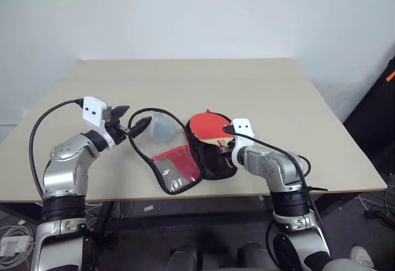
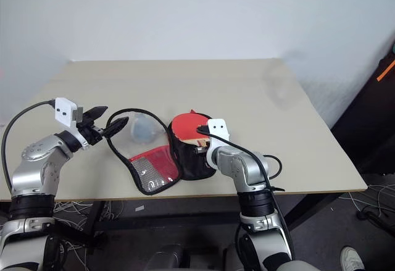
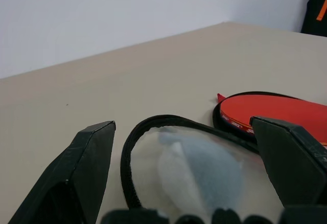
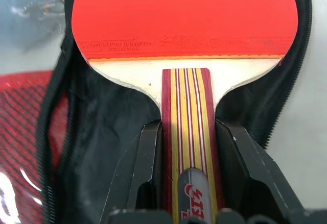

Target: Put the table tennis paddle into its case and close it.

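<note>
Paddle [image 4: 184, 35] sits over the black lining of the opened case [image 1: 213, 160], your right gripper [image 4: 190, 147] clamped on its striped wooden handle so the red face goes in first. Your left gripper [image 1: 129, 123], spread wide, hovers by the raised flap (likely readying to hold it).

Your right pincer [image 2: 200, 149] has the paddle [image 2: 187, 126] over the open case [image 2: 162, 160] on the bench [image 2: 247, 98]; your left pincer [image 2: 110, 123] gapes beside it.

Even, soft indoor light, faint shadows; wrist views blur up close, slight glare on plastic.
</note>
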